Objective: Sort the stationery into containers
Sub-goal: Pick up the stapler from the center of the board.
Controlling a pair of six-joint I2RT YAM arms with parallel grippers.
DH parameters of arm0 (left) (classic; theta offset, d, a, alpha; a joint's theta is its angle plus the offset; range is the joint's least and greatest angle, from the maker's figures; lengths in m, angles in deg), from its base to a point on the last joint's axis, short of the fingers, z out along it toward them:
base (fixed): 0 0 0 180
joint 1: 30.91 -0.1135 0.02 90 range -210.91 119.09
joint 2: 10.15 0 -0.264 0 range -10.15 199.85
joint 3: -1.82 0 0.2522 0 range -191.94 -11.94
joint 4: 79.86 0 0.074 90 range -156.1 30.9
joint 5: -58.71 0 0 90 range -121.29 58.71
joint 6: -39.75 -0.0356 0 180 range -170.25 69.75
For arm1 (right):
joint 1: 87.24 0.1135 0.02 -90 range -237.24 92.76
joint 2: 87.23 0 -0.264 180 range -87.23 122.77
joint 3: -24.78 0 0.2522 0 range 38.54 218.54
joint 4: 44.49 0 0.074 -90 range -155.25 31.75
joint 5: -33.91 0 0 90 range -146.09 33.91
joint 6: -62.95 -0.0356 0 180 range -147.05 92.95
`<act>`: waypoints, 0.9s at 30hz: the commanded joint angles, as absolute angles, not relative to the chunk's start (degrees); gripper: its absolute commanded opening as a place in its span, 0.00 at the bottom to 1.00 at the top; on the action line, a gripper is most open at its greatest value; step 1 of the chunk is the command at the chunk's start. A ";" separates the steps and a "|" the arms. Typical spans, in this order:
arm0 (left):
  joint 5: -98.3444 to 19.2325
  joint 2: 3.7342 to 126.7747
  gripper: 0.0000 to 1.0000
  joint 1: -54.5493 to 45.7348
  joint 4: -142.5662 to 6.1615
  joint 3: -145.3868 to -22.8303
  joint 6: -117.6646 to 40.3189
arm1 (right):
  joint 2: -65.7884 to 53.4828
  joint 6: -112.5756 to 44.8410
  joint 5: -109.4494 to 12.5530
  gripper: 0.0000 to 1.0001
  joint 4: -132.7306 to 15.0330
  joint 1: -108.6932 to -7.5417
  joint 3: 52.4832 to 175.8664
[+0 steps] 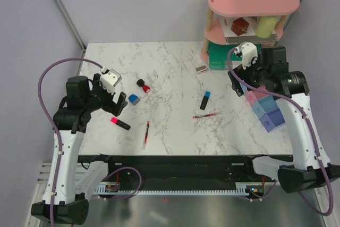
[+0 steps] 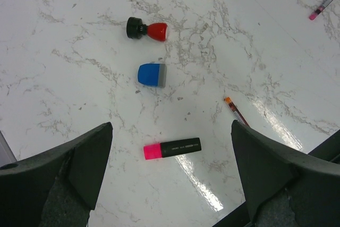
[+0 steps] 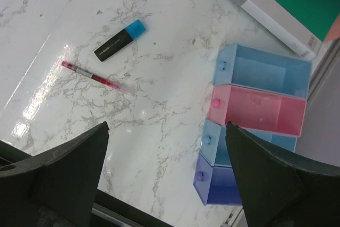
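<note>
Two wrist views split stationery between them. Left wrist: pink-capped marker [image 2: 172,149], red pen [image 2: 236,111], blue eraser [image 2: 152,74], red-black stub [image 2: 147,30] on marble table [image 1: 170,57]. Right wrist: second red pen [image 3: 95,77], blue-capped marker [image 3: 119,40], four joined bins [image 3: 215,104] at table's right edge. Only top view shows clip [image 1: 201,69], far back beside green box [image 1: 220,57]. Left gripper [image 2: 171,128], right gripper [image 3: 166,126]: jaws spread wide, gripping nothing.

A white marble-patterned surface [image 1: 170,73] is enclosed by pale lilac wall panels [image 1: 133,3]. At its 1 o'clock corner a pink two-tier oval shelf [image 1: 252,1] on pale posts is set. On the lower tier a dark red cube [image 1: 240,26] and a pale yellow cylinder [image 1: 267,25] are kept side by side. A green rectangular box [image 1: 220,57] is seen at the shelf's foot.
</note>
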State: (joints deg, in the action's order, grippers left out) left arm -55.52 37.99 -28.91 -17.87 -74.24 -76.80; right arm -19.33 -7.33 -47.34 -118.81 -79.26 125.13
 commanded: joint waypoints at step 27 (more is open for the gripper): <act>-52.57 42.58 0.99 -28.89 -16.26 -76.19 -80.93 | 36.67 27.18 -42.11 0.96 -104.66 -66.85 156.92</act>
State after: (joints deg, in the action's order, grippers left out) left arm -54.04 42.64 -28.91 -16.63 -73.83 -79.16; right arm 31.35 24.26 -44.28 -107.55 -66.84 151.20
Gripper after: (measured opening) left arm 0.990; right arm 0.966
